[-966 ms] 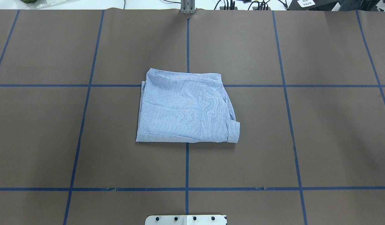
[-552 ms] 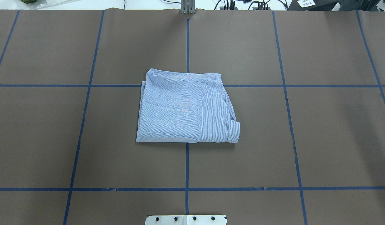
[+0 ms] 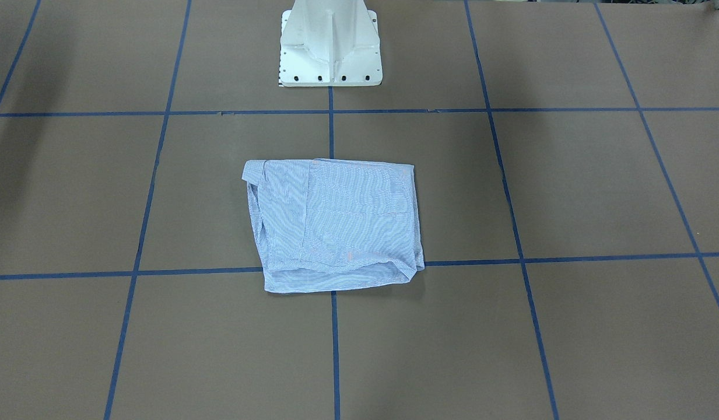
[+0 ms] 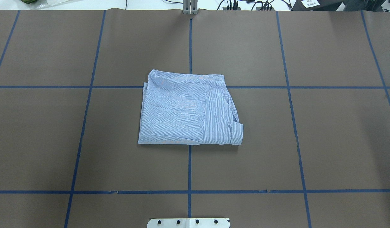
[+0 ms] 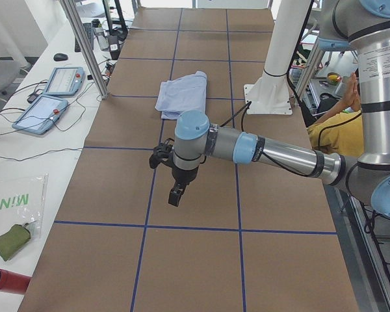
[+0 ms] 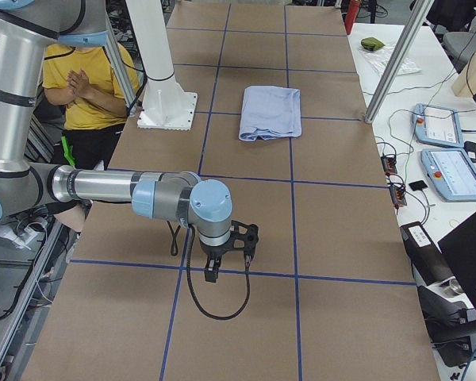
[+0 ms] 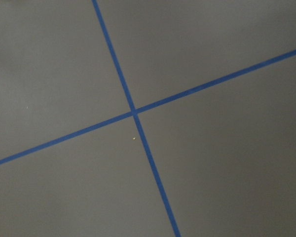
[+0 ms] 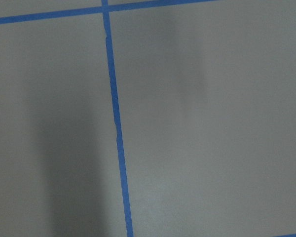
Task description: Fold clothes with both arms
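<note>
One folded shirt (image 4: 182, 110) lies well apart from left arm (image 5: 273, 151) and right arm (image 6: 103, 185); jaws' state I cannot tell.

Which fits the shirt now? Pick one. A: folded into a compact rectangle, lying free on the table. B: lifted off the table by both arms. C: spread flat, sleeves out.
A: the shirt lies folded small and flat on the brown table, with nothing touching it.

We are looking across a brown table cover (image 4: 340, 126) gridded with blue tape lines (image 4: 189, 167) — beside it an operator in yellow (image 6: 103, 99) is pressing both palms together, while two pendants (image 5: 66, 80) and a green pouch (image 5: 10, 242) are lying on a white bench (image 5: 6, 169).
</note>
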Available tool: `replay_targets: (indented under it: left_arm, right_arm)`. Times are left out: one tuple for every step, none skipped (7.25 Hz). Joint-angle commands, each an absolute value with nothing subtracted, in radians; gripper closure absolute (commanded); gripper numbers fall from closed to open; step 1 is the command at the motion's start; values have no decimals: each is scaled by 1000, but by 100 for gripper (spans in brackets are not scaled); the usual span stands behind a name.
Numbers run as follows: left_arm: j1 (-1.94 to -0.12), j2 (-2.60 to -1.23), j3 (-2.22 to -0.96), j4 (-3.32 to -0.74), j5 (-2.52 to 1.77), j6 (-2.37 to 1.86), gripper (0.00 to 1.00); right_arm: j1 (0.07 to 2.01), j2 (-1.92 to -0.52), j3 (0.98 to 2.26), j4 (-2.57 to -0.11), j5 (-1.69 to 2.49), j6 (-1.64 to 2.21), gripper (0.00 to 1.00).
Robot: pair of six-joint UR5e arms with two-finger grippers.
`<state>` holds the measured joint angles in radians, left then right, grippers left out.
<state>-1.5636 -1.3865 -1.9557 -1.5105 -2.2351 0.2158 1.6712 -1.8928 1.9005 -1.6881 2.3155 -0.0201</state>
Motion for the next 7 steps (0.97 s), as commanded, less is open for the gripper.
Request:
replay_targets:
  left_arm:
    - [-1577, -1372, -1870, -1456, -2241, 253, 0]
    - [-1577, -1385, -1859, -1463, -2243, 249, 0]
    - [-1577, -1394, -1868, -1469, -2243, 242, 0]
    - [-1577, -1413, -1865, -1468, -2237, 239, 0]
    - [-1577, -1414, -1835, -1471, -2241, 239, 0]
    - [-1575, -1425, -1830, -1470, -2253, 212, 0]
    - [-1577, -1414, -1830, -1470, -2325, 187, 0]
  right_arm:
    - [1674, -1901, 1868, -1687, 2322, -20, 0]
    - [1672, -1901, 1862, -1687, 2324, -18, 0]
    - [1672, -1901, 1867, -1687, 2324, -18, 0]
    - [1674, -1893, 1868, -1687, 2324, -18, 0]
    - [1672, -1890, 1865, -1687, 2322, -18, 0]
    - [1672, -1890, 1865, -1687, 2322, -18, 0]
    - [1672, -1890, 1865, -1686, 2321, -20, 0]
